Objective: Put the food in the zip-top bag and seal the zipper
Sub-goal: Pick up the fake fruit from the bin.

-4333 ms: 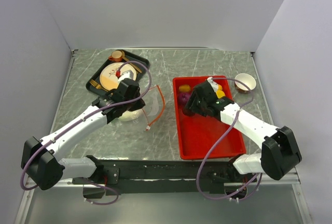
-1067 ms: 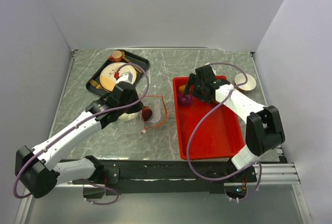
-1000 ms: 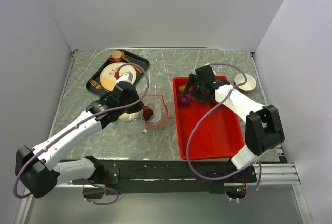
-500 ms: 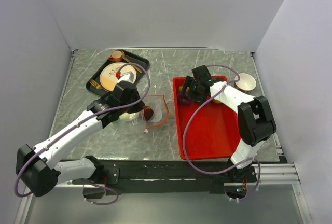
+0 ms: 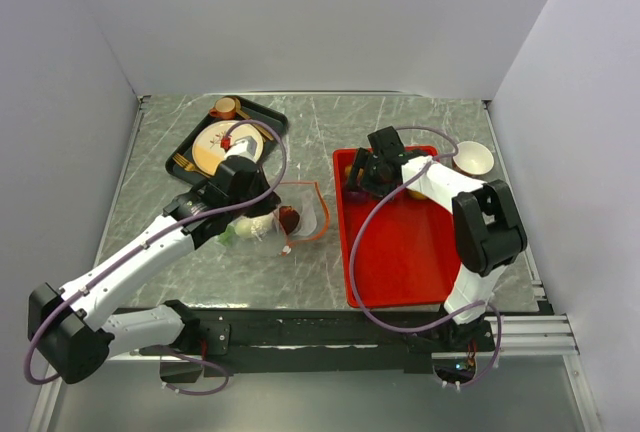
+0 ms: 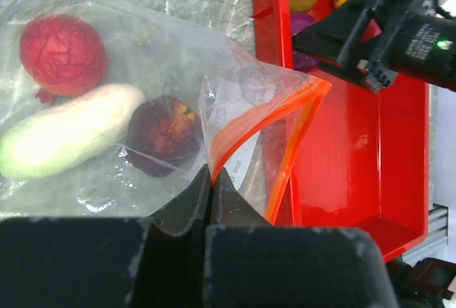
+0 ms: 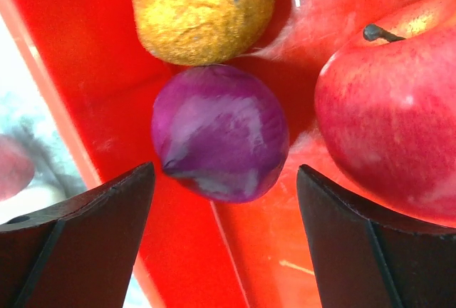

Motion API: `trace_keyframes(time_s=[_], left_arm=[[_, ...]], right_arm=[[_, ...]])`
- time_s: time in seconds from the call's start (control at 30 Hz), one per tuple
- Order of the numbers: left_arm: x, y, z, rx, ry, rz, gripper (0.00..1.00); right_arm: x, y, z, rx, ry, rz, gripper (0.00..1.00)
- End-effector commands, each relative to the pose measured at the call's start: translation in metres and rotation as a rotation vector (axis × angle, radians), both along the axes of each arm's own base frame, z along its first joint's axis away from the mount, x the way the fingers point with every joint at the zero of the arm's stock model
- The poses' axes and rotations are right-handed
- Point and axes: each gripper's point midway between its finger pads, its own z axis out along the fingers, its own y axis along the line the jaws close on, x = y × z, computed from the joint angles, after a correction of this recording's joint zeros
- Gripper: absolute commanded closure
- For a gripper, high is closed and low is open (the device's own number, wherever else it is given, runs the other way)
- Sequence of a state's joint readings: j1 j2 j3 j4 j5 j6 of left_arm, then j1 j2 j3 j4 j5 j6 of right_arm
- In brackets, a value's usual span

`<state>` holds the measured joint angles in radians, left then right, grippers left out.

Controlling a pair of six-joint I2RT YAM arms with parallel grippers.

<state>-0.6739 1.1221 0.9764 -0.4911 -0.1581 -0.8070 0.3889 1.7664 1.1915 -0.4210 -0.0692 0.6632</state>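
Straddling purple fruit [image 7: 219,133], right jaws apart; left jaws clamped on zip-top bag [image 6: 167,58].

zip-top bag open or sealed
Open: the zipper gapes in a wide loop, with the left gripper pinching one edge of the zip-top bag.

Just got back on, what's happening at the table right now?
The left gripper, jaws shut, pinches the zip-top bag at its mouth, holding it open beside the red tray. A red piece, a white piece and a maroon piece lie inside. The right gripper hangs, jaws open, over the purple piece. The zipper is unsealed.
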Motion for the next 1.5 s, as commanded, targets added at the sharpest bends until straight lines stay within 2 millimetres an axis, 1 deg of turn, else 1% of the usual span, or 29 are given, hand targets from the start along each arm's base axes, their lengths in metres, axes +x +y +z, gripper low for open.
trace_keyframes(time_s=[0.0, 0.07, 0.17, 0.23, 0.3, 0.33, 0.37, 0.4, 0.43, 0.53, 0.57, 0.6, 0.63, 0.67, 0.83, 0.87, 0.93, 1.03, 1.07, 1.13, 1.17, 1.2, 1.23, 1.33, 1.37, 1.47], left_arm=[[0.006, -0.009, 0.024, -0.067, -0.052, -0.004, 0.99], [0.005, -0.010, 0.022, -0.065, -0.042, -0.010, 0.99], [0.002, -0.009, 0.018, -0.066, -0.033, -0.011, 0.99], [0.000, -0.007, 0.013, -0.064, -0.026, -0.010, 0.99], [-0.001, -0.006, 0.011, -0.059, -0.024, -0.009, 0.99], [-0.001, -0.005, 0.010, -0.057, -0.024, -0.007, 0.99], [-0.001, -0.005, 0.009, -0.052, -0.019, -0.005, 0.99], [-0.001, -0.005, 0.009, -0.049, -0.018, -0.005, 0.99], [-0.001, -0.005, 0.009, -0.051, -0.015, 0.000, 0.99], [0.001, -0.007, 0.009, -0.057, -0.015, -0.003, 0.99], [0.001, -0.007, 0.008, -0.056, -0.014, -0.004, 0.99], [0.001, -0.008, 0.008, -0.056, -0.013, -0.004, 0.99], [0.001, -0.007, 0.006, -0.051, -0.009, 0.000, 0.99], [0.001, -0.007, 0.005, -0.050, -0.006, 0.001, 0.99], [0.001, -0.007, 0.004, -0.057, -0.003, 0.007, 0.99], [0.002, -0.007, 0.003, -0.054, -0.001, 0.006, 0.99], [0.002, -0.008, 0.002, -0.047, 0.000, 0.003, 0.99], [0.005, -0.009, 0.002, -0.037, 0.003, 0.000, 0.99], [0.006, -0.011, 0.003, -0.037, 0.003, -0.003, 0.99], [0.007, -0.012, 0.004, -0.037, 0.001, -0.004, 0.99], [0.008, -0.012, 0.003, -0.035, 0.003, -0.001, 0.99], [0.007, -0.012, 0.003, -0.035, 0.003, 0.000, 0.99], [0.008, -0.012, 0.004, -0.038, 0.003, 0.002, 0.99], [0.007, -0.012, 0.004, -0.041, 0.005, 0.000, 0.99], [0.007, -0.011, 0.003, -0.041, 0.007, 0.003, 0.99], [0.006, -0.011, 0.002, -0.036, 0.014, 0.003, 0.99]], right_arm=[[0.020, -0.005, 0.008, -0.023, -0.068, -0.022, 0.15], [0.020, -0.009, 0.007, -0.046, -0.065, -0.028, 0.22], [0.023, -0.016, 0.008, -0.086, -0.080, -0.041, 0.21], [0.025, -0.016, 0.008, -0.091, -0.081, -0.036, 0.20], [0.025, -0.013, 0.007, -0.082, -0.078, -0.031, 0.22], [0.025, -0.013, 0.006, -0.079, -0.075, -0.028, 0.24], [0.025, -0.011, 0.005, -0.076, -0.074, -0.026, 0.34], [0.024, -0.010, 0.004, -0.072, -0.069, -0.021, 0.38], [0.024, -0.009, 0.004, -0.063, -0.068, -0.017, 0.41], [0.017, -0.011, -0.001, -0.063, -0.054, -0.019, 0.44], [0.010, -0.012, -0.007, -0.065, -0.039, -0.019, 0.45], [0.007, -0.012, -0.004, -0.061, -0.047, -0.020, 0.47], [-0.003, -0.010, -0.008, -0.046, -0.032, -0.006, 0.49], [-0.007, -0.009, -0.003, -0.039, -0.041, -0.005, 0.50], [-0.033, -0.011, 0.004, -0.046, -0.042, 0.007, 0.50], [-0.041, -0.013, 0.006, -0.045, -0.041, 0.006, 0.50], [-0.046, -0.015, 0.011, -0.065, -0.058, -0.002, 0.48], [-0.052, -0.018, 0.019, -0.063, -0.071, -0.008, 0.39], [-0.053, -0.019, 0.022, -0.062, -0.077, -0.014, 0.28], [-0.049, -0.023, 0.025, -0.078, -0.092, -0.028, 0.22], [-0.047, -0.024, 0.027, -0.087, -0.103, -0.032, 0.14], [-0.045, -0.025, 0.027, -0.093, -0.109, -0.035, 0.09], [-0.043, -0.027, 0.027, -0.101, -0.111, -0.038, 0.07], [-0.034, -0.020, 0.031, -0.090, -0.119, -0.018, 0.07], [-0.034, -0.017, 0.026, -0.086, -0.102, -0.009, 0.08], [-0.031, -0.015, 0.020, -0.090, -0.087, -0.007, 0.08]])
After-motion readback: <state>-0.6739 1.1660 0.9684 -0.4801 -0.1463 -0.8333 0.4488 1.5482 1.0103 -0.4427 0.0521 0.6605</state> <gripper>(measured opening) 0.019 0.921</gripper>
